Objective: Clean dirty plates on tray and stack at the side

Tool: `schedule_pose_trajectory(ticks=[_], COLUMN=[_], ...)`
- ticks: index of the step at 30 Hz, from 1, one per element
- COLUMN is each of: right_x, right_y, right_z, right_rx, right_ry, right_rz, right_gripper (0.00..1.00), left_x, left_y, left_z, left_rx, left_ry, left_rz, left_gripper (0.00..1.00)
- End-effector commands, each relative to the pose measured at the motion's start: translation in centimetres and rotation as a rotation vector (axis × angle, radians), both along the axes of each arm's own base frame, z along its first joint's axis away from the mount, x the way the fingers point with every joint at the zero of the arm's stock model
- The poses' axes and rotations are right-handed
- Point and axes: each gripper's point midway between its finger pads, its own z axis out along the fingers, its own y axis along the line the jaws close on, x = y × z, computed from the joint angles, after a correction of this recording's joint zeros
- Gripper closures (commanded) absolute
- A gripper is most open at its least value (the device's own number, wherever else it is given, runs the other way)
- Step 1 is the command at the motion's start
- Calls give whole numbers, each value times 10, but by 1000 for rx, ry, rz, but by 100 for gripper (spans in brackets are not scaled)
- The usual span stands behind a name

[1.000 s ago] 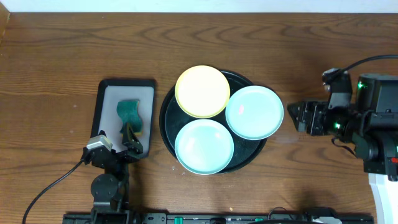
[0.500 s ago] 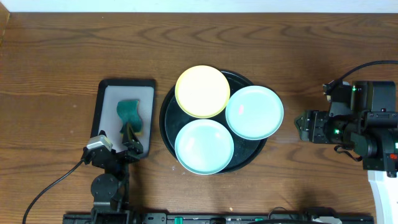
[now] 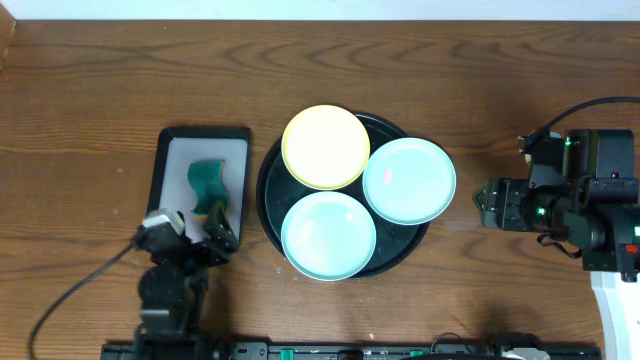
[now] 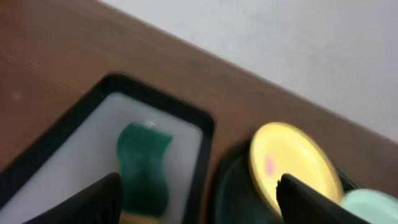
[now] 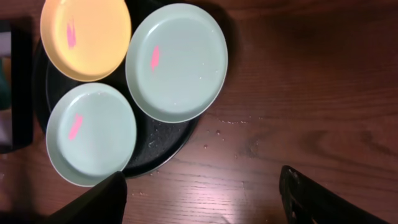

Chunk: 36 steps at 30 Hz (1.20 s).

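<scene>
Plates (image 3: 328, 235) lie flat, faces up, on round tray (image 3: 392, 245).

You look down on a dark brown, wood-grained counter (image 3: 100, 90). Along its far edge you see a plain white wall (image 4: 280, 43). Soft light leaves a faint sheen on the wood.

No readable text, labels, brands or numbers in any view. Plates (image 3: 325, 147), tray (image 3: 270, 190), small tray (image 3: 178, 160): all without lettering. Pink marks on plates = smears, not characters. Arm housings: nothing legible.
</scene>
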Motion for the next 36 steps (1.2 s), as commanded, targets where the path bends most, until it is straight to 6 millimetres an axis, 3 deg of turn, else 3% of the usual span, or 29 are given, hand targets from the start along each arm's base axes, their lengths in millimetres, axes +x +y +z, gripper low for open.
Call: schedule_pose_trajectory(ticks=[1, 8, 14, 17, 20, 28, 36], right_x=[2, 4, 6, 6, 4, 0, -1], right_y=[1, 1, 1, 1, 6, 29, 34], right_z=[3, -5, -8, -10, -14, -23, -47], right_rx=[-4, -5, -5, -5, -7, -57, -108], right_ry=[-2, 34, 48, 62, 82, 113, 165], right_rz=[3, 3, 3, 4, 24, 129, 164], right_gripper=[23, 21, 20, 20, 20, 18, 17], left_x=[-5, -10, -12, -4, 0, -18, -12], left_y=[-4, -4, -4, -4, -4, -1, 7], left_z=[66, 124, 137, 132, 115, 80, 48], left_rx=[-29, 15, 97, 98, 99, 120, 156], left_ry=[-23, 265, 544, 628, 720, 941, 1059], left_rz=[-18, -30, -78, -82, -84, -95, -68], left_gripper=[21, 21, 21, 20, 20, 21, 22])
